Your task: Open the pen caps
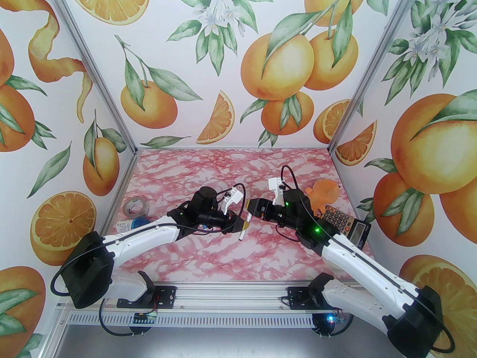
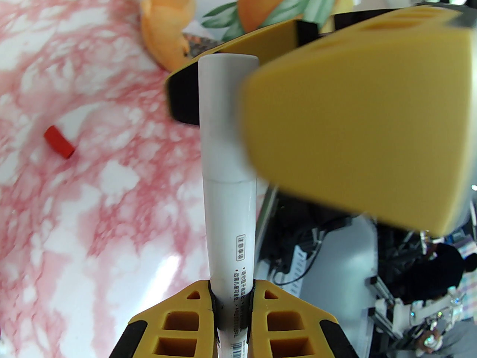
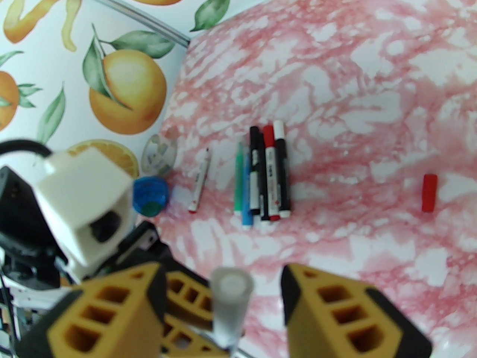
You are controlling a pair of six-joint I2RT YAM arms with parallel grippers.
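Observation:
My left gripper is shut on the barrel of a white pen, held above the table's middle. Its white cap points at my right gripper. That gripper's yellow fingers stand on either side of the cap with a gap still showing, so it is open. A loose red pen cap lies on the marble top. Several capped pens lie side by side, with one slim pen apart to their left.
A tape roll and a blue-lidded tub sit at the left edge. An orange toy and a calculator lie on the right. Walls close in three sides.

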